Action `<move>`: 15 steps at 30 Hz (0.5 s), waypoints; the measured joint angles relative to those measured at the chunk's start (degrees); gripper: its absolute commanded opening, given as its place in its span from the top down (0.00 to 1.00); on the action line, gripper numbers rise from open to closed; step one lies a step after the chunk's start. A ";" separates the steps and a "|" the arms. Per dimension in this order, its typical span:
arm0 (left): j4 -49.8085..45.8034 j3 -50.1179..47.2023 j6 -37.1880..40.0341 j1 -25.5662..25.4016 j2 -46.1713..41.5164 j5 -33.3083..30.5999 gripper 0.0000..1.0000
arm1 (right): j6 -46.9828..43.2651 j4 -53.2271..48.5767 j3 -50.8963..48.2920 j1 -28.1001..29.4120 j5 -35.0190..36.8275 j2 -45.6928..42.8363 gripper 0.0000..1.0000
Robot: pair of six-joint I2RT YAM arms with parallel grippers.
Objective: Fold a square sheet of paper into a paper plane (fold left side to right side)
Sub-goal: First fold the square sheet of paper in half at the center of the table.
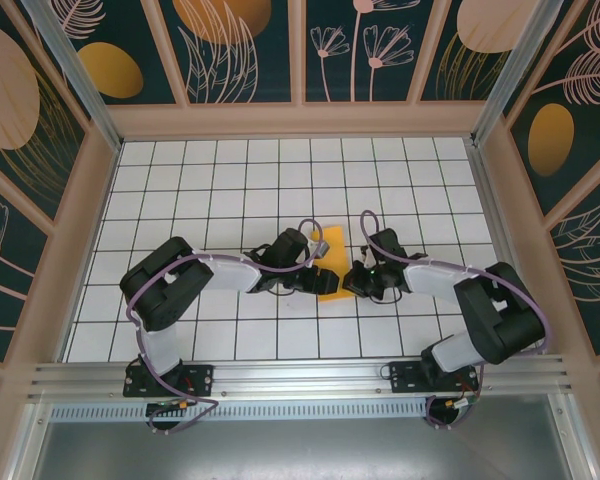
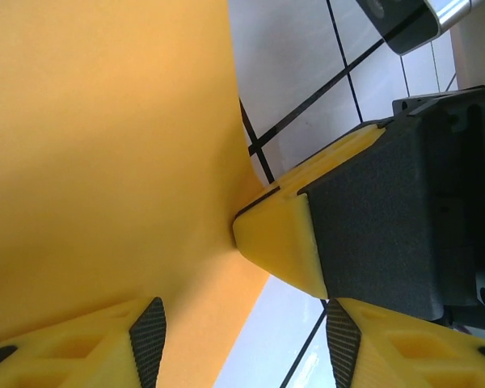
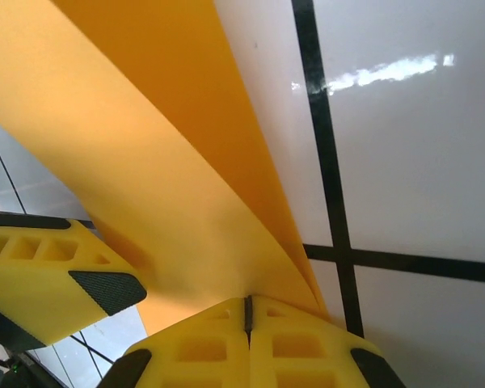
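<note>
The square sheet of paper [image 1: 332, 258] is bright orange and lies curled on the white tiles between my two grippers, one part lifted over another. In the left wrist view the sheet [image 2: 105, 162] spreads over the left side, and its edge runs down between the jaws of my left gripper [image 2: 242, 347], which stands open. My right gripper [image 3: 248, 311] is shut, its fingertips pinching the edge of the sheet [image 3: 145, 145]. Both yellow right fingertips show against the paper's edge. In the top view my left gripper [image 1: 323, 272] and right gripper [image 1: 356, 280] almost meet.
The white gridded table [image 1: 230, 180] reaches back to a wooden frame [image 1: 300, 120] with patterned walls. A metal rail [image 1: 300, 375] runs along the near edge by the arm bases. Open tiles lie behind and to both sides of the grippers.
</note>
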 measured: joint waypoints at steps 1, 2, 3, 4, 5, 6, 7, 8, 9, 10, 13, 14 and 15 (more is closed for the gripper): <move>-0.07 0.26 -0.09 0.09 0.00 -0.09 0.41 | -0.04 -0.02 0.20 0.00 0.02 0.24 0.97; -0.26 0.59 -0.24 0.26 0.00 -0.22 0.41 | -0.24 -0.02 0.39 0.00 0.11 0.44 0.97; -0.46 1.09 -0.26 0.48 0.00 -0.26 0.41 | -0.48 -0.02 0.50 0.00 0.15 0.57 0.97; -0.66 1.64 -0.26 0.68 0.00 -0.37 0.41 | -0.70 -0.02 0.59 0.00 0.15 0.68 0.97; -0.85 2.49 -0.31 0.94 0.00 -0.55 0.42 | -0.98 -0.15 0.72 0.00 0.20 0.72 0.97; -0.83 3.04 -0.44 1.18 0.00 -0.87 0.42 | -1.05 -0.17 0.79 0.00 0.22 0.81 0.97; -0.85 3.48 -0.48 1.36 0.02 -1.16 0.43 | -1.05 -0.17 0.83 0.00 0.22 0.87 0.97; -0.81 3.98 -0.63 1.66 0.02 -1.42 0.43 | -1.05 -0.17 0.87 0.00 0.22 0.94 0.97; -0.81 4.22 -0.68 1.97 0.11 -1.60 0.44 | -1.05 -0.17 0.87 0.00 0.22 0.94 0.97; -0.79 4.33 -0.68 2.19 0.22 -1.84 0.44 | -1.07 -0.17 0.87 0.00 0.22 0.94 0.97; -0.85 4.50 -0.66 2.82 1.49 -2.82 0.44 | -1.09 -0.17 0.87 0.00 0.31 0.94 0.97; -0.96 4.50 -0.63 3.04 2.10 -3.04 0.44 | -1.11 -0.17 0.87 0.00 0.33 0.94 0.97; -1.44 4.72 -0.61 3.15 2.64 -3.32 0.44 | -1.22 -0.17 0.87 0.00 0.35 0.94 0.97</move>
